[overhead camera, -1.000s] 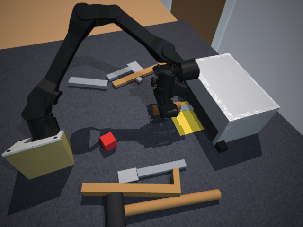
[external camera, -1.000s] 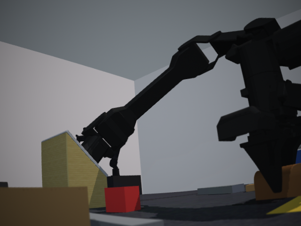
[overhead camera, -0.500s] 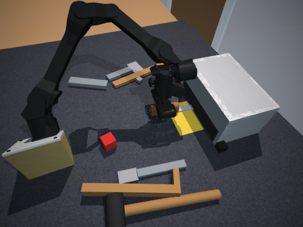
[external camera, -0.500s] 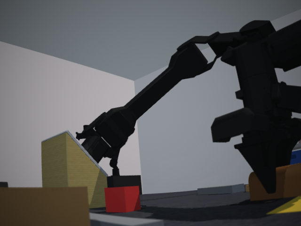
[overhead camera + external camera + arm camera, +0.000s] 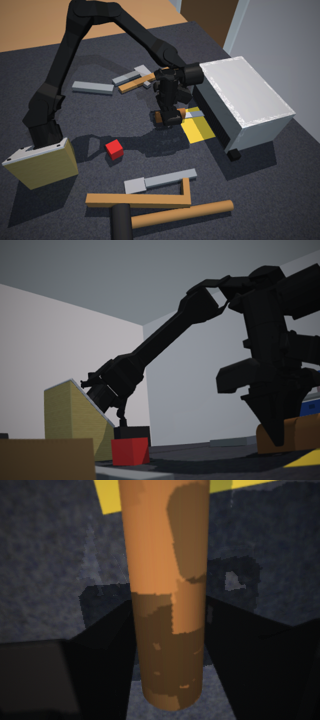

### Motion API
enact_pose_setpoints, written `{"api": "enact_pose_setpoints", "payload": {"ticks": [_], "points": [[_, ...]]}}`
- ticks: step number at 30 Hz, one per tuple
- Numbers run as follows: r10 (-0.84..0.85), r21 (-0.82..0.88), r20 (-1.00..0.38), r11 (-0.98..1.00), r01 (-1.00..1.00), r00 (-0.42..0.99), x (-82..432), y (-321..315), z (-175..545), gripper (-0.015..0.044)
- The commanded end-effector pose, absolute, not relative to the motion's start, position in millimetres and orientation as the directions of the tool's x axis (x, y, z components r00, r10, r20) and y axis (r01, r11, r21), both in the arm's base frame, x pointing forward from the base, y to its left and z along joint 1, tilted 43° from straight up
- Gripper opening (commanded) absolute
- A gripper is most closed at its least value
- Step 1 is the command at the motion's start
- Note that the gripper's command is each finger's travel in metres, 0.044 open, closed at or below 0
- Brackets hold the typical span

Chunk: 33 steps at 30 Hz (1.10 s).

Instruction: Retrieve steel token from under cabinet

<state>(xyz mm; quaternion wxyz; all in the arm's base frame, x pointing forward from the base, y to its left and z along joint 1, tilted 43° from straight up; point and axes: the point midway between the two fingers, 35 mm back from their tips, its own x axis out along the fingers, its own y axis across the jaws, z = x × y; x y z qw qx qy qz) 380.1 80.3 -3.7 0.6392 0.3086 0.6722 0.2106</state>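
Observation:
My gripper (image 5: 170, 118) (image 5: 279, 442) (image 5: 165, 606) is shut on the round orange-brown handle (image 5: 158, 117) (image 5: 305, 428) (image 5: 155, 545) of a tool, low over the table. The tool's flat grey blade (image 5: 195, 114) runs across the far part of the yellow marked area (image 5: 192, 134) (image 5: 307, 459) (image 5: 109, 495) to the foot of the cabinet (image 5: 263, 139). Its far end is hidden there. The dark vent slots (image 5: 210, 116) are along the cabinet's lower front. The steel token cannot be made out in any view.
A red cube (image 5: 114, 149) (image 5: 129, 451) stands near the arm's base. In front lie a grey bar (image 5: 170, 178) with a pale block, an L-shaped wooden piece (image 5: 134, 200) and a mallet (image 5: 180, 214). Grey bars (image 5: 93, 87) and an orange bar (image 5: 136, 82) lie behind the gripper.

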Motion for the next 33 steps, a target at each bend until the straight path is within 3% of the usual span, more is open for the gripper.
{"api": "enact_pose_setpoints", "payload": {"ticks": [1, 33], "points": [[0.683, 0.676, -0.730, 0.721, 0.152, 0.003, 374, 81, -4, 0.0000], [0.684, 0.676, -0.730, 0.721, 0.153, 0.002, 343, 86, 0, 0.0000]]}}
